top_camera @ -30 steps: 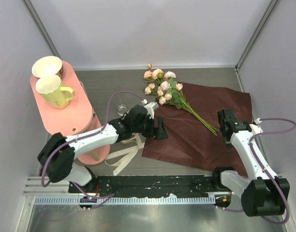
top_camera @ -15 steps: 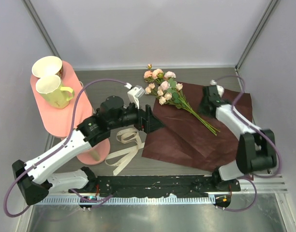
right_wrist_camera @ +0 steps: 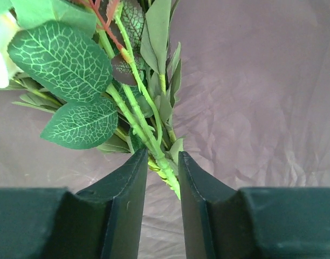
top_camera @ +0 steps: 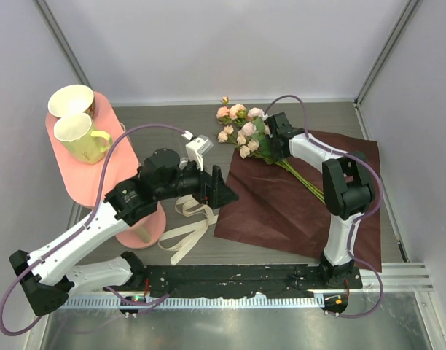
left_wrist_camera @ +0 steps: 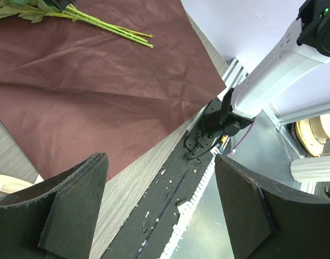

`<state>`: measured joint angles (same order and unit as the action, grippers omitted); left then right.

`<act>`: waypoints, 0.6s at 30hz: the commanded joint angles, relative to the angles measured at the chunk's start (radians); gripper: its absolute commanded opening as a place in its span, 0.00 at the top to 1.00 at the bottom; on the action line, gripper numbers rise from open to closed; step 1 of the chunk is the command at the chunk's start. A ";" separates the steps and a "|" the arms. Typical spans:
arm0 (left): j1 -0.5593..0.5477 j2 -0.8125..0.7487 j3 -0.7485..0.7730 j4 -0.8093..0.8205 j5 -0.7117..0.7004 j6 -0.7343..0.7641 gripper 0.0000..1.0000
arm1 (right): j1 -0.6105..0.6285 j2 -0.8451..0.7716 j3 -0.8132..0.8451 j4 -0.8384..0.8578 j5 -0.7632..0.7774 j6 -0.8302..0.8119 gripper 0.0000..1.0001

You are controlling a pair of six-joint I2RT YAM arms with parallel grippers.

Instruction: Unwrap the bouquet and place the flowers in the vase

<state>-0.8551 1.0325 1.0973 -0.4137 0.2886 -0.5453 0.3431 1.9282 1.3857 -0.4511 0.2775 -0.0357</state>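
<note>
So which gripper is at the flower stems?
The right gripper, its fingers either side of the flower stems; the left gripper hangs open by the ribbon, empty.

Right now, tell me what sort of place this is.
Probably a robot test cell, not a home: plain white walls box in the table, two arms sit on a black rail, and flowers lie on dark red paper.

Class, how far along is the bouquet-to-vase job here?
Done: the ribbon lies loose and the paper is spread flat under the flowers. In hand: the right gripper straddles the stems; grip uncertain. Still to do: lifting the flowers into the vase, not visible here.
</note>
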 commanded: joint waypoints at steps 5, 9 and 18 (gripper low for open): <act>-0.001 -0.017 0.010 0.003 0.007 0.015 0.16 | 0.000 -0.023 -0.028 0.048 -0.004 -0.200 0.68; -0.001 -0.008 0.013 0.001 0.014 0.015 0.16 | 0.000 -0.015 -0.040 0.061 -0.060 -0.216 0.70; -0.001 -0.008 0.006 0.001 0.018 0.010 0.16 | 0.039 -0.047 -0.054 0.098 0.003 -0.231 0.89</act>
<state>-0.8551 1.0275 1.0973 -0.4248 0.2893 -0.5419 0.3511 1.9358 1.3415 -0.4099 0.2352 -0.2493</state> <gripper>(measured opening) 0.839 0.145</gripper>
